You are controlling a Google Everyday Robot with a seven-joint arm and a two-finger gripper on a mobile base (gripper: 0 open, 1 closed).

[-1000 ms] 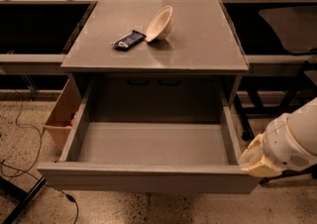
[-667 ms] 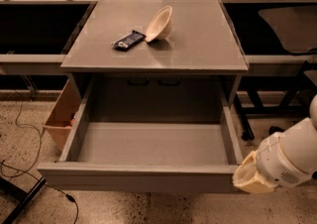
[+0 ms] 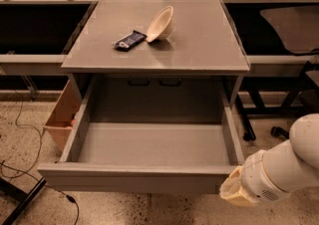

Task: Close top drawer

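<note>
The top drawer (image 3: pixel 134 179) is a wide grey drawer pulled far out of the grey cabinet, and its shallow box interior is bare. Its plain flat front faces me at the bottom of the camera view. My gripper (image 3: pixel 231 192) is the cream-coloured end of the white arm at the lower right. It sits at the right end of the drawer front, just outside the front right corner, at the height of the front panel. The lower drawers are hidden behind the open one.
On the cabinet top (image 3: pixel 204 45) lie a tilted cream bowl (image 3: pixel 160 23) and a dark packet (image 3: pixel 129 40). A cardboard box (image 3: pixel 61 115) stands left of the cabinet. Cables (image 3: pixel 20 139) run over the floor at left. Dark chair legs (image 3: pixel 259 119) stand at right.
My arm has moved down and slightly left, bringing the gripper from beside the drawer's right wall to its front right corner. The drawer has not visibly moved.
</note>
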